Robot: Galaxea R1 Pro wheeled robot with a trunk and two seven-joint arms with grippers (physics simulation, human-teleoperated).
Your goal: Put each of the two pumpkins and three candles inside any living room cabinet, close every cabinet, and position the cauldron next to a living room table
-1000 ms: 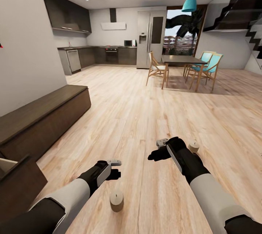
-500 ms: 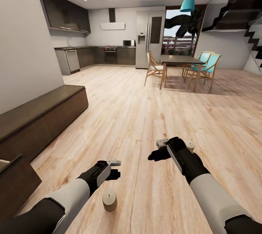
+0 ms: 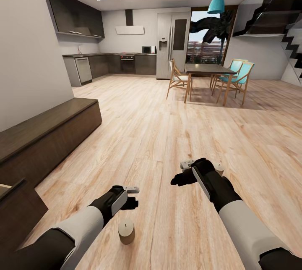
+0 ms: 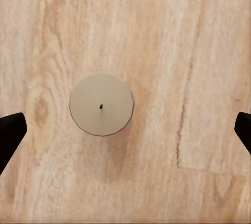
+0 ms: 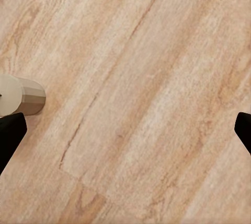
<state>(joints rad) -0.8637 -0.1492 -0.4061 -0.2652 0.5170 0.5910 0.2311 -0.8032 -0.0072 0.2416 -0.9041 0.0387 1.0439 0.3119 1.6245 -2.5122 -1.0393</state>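
A beige candle [image 3: 126, 231] stands on the wooden floor beside my left forearm, just short of my left gripper [image 3: 132, 197]. In the left wrist view this candle [image 4: 101, 105] is seen from above, between the wide-apart black fingertips [image 4: 10, 135] of my open left gripper [image 4: 125, 132] and well below them. A second candle [image 3: 219, 168] peeks out behind my right hand. My right gripper [image 3: 178, 177] hovers open over bare floor; the right wrist view has the first candle [image 5: 18, 96] at the edge, outside the open gripper [image 5: 125, 132]. The long dark cabinet [image 3: 54, 131] runs along the left wall.
At the lower left a dark cabinet door panel [image 3: 21, 209] stands out from the unit, apparently open. A dining table [image 3: 207, 69] with chairs stands far ahead, with kitchen units [image 3: 126, 63] and a fridge [image 3: 172, 45] behind. Stairs [image 3: 289, 30] rise at the right.
The whole view shifted slightly a second ago, so the camera moved. Over the last half second nothing visibly changed; both arms hold the same pose.
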